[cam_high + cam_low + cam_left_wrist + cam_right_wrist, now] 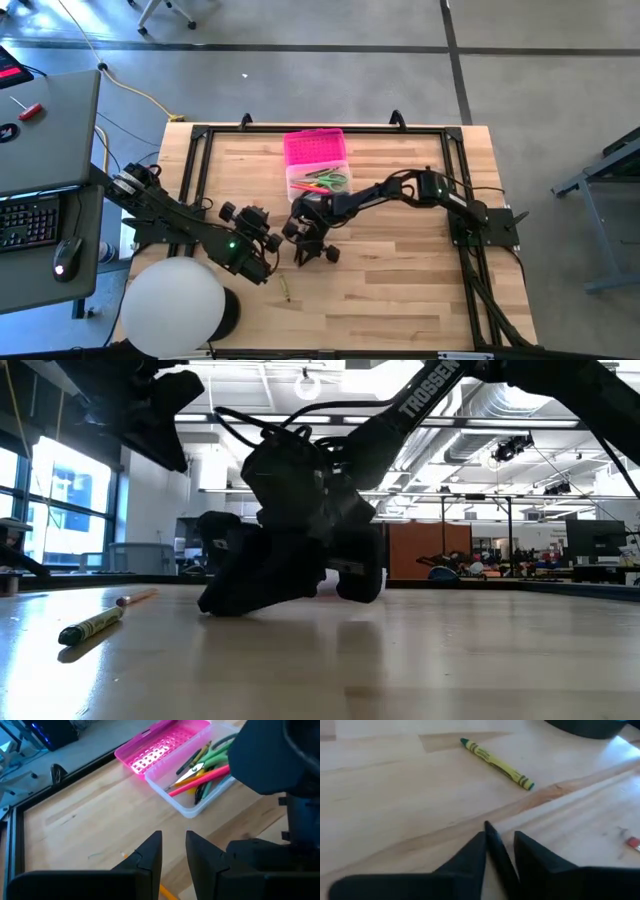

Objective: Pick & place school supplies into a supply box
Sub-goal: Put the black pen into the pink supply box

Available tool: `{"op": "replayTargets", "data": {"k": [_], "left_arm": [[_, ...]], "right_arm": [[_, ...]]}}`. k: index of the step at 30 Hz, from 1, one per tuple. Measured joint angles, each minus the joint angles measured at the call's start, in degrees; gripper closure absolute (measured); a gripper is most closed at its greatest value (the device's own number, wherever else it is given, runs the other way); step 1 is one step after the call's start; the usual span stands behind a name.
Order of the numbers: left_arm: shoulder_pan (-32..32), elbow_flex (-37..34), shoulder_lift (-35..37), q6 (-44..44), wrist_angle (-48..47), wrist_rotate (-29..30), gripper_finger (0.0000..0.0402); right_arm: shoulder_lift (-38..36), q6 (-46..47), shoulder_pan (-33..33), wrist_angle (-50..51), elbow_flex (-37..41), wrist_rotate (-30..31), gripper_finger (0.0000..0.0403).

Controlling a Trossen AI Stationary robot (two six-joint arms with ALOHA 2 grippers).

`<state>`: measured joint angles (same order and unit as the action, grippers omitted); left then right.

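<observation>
The supply box [318,178] stands at the table's far middle, its pink lid [160,745] open and its clear base [192,807] holding pens and green-handled scissors [220,751]. A yellow-green crayon [497,764] [287,290] and an orange pencil [135,598] lie flat on the table nearer the front. My right gripper [500,837] [303,250] is low at the table, slanting down, open. A thin black stick [495,850] shows between its fingers. My left gripper [173,845] [272,238] hovers open above the pencil [167,893], holding nothing. My right gripper has one finger on either side of the thin black stick [492,840], slanting down from the far right. The stick lies close against one finger [467,855], and bare wood shows between it and the other. I cannot tell whether the fingers touch it.
A white dome [175,305] sits at the near left corner. A black rail frame [195,170] runs round the table. The right arm's body [280,770] stands close beside my left gripper. Bare wood lies to the right of the arms.
</observation>
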<state>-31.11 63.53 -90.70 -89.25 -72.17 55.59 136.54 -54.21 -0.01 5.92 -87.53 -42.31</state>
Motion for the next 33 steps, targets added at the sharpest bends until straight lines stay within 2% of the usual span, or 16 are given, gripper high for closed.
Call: {"op": "replayTargets", "data": {"k": [5, 7, 10, 14, 18, 22, 28, 33], "left_arm": [[0.00, 0.00, 0.00, 0.00, -0.13, -0.94, 0.0285], [0.00, 0.00, 0.00, 0.00, -0.18, -0.96, 0.0285], [0.00, 0.00, 0.00, -0.05, -0.14, -0.95, 0.0285], [0.00, 0.00, 0.00, -0.17, 0.00, -1.09, 0.0285], [0.00, 0.00, 0.00, -0.17, 0.02, -1.09, 0.0285], [0.00, 0.00, 0.00, -0.17, 0.03, -1.36, 0.0285], [0.00, 0.00, 0.00, -0.23, 0.05, -2.29, 0.0285], [-0.02, -0.02, 0.00, -2.73, -0.08, 0.26, 0.0285]], "right_arm": [[0.18, 2.03, 0.13, -0.46, -0.03, -0.72, 0.0383], [0.27, 2.90, 0.13, -1.55, -0.04, -1.44, 0.0392], [0.29, 3.15, 0.33, -1.72, 0.09, -0.39, 0.0376], [0.29, 7.52, 0.37, -1.67, 0.10, 0.54, 0.0325], [0.29, 5.43, 0.37, -1.71, 0.15, 0.94, 0.0299], [0.29, 4.24, 0.33, -2.72, 0.28, 1.22, 0.0312], [0.81, 3.75, 0.14, -3.16, 0.28, 1.51, 0.0386], [0.86, 7.72, 0.06, -4.55, 0.31, 1.26, 0.0384]]}}
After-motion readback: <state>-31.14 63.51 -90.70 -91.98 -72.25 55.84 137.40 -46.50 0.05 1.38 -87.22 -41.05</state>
